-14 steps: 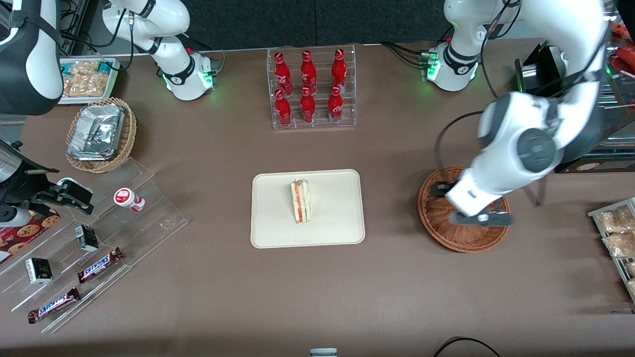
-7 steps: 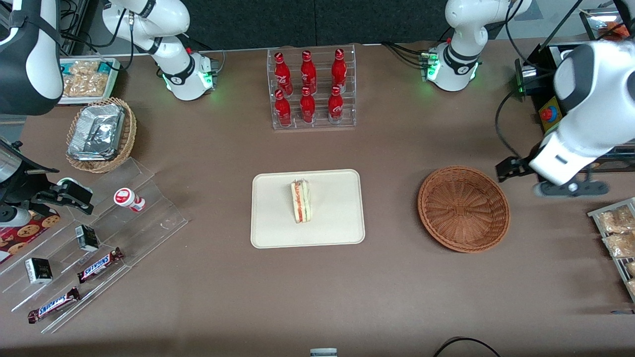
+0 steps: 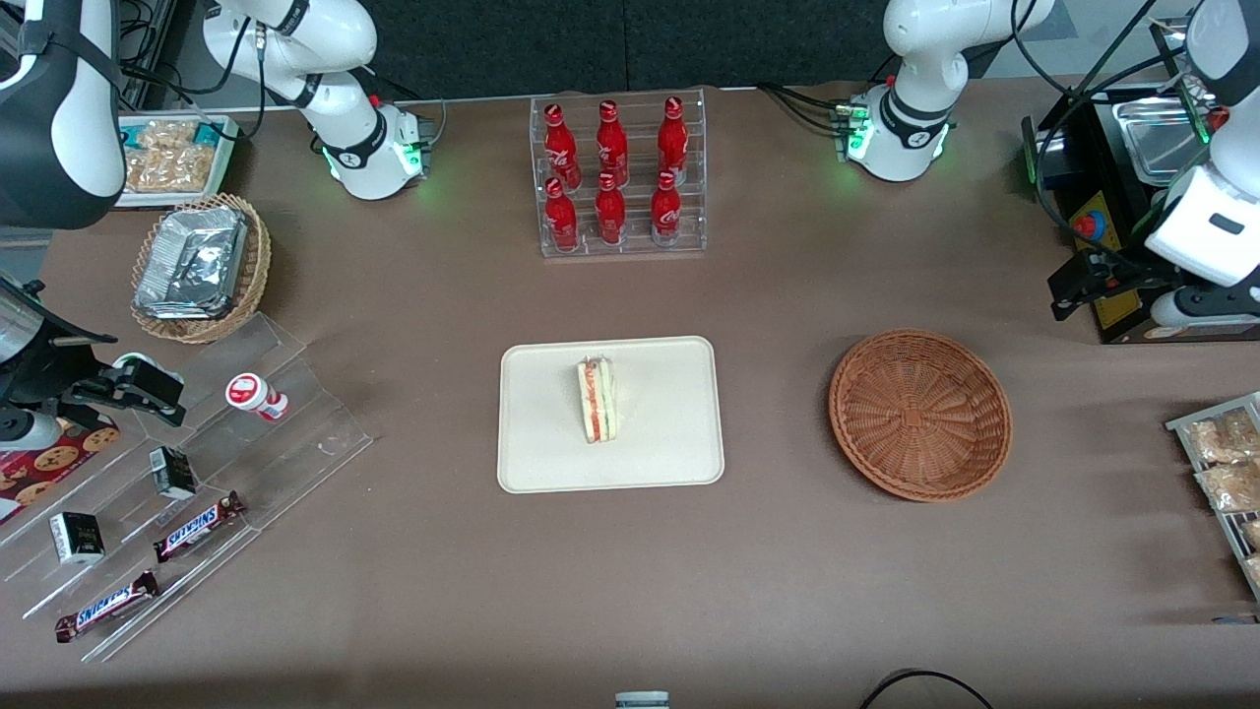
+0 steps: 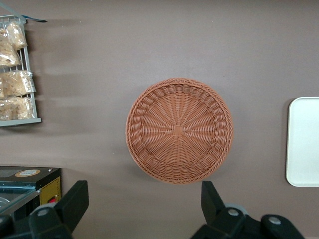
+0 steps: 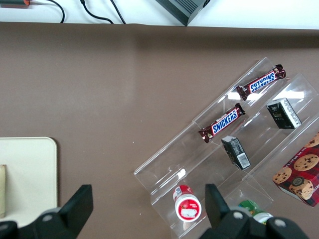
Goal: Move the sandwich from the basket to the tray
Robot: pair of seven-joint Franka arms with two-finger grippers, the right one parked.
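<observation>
Sandwich [image 3: 597, 400] lies on tray [image 3: 679, 453]; tool [image 4: 144, 201], spread wide, hangs right of basket [image 4: 179, 130].

Brown table [image 3: 413, 325] — on it the tray [image 3: 669, 463], basket [image 3: 920, 415], bottle rack [image 3: 618, 177]; tool [image 4: 144, 209] above.

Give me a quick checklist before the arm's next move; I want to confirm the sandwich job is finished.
1. Sandwich on the tray: ok, it lies near the tray's middle.
2. Basket empty: ok, only bare wicker shows.
3. Claw carrying nothing: ok, fingers spread wide, nothing between them.
4. Claw away from the tray: ok, it is raised near the working arm's end of the table.
5. Sandwich intact: ok, it looks whole.
</observation>
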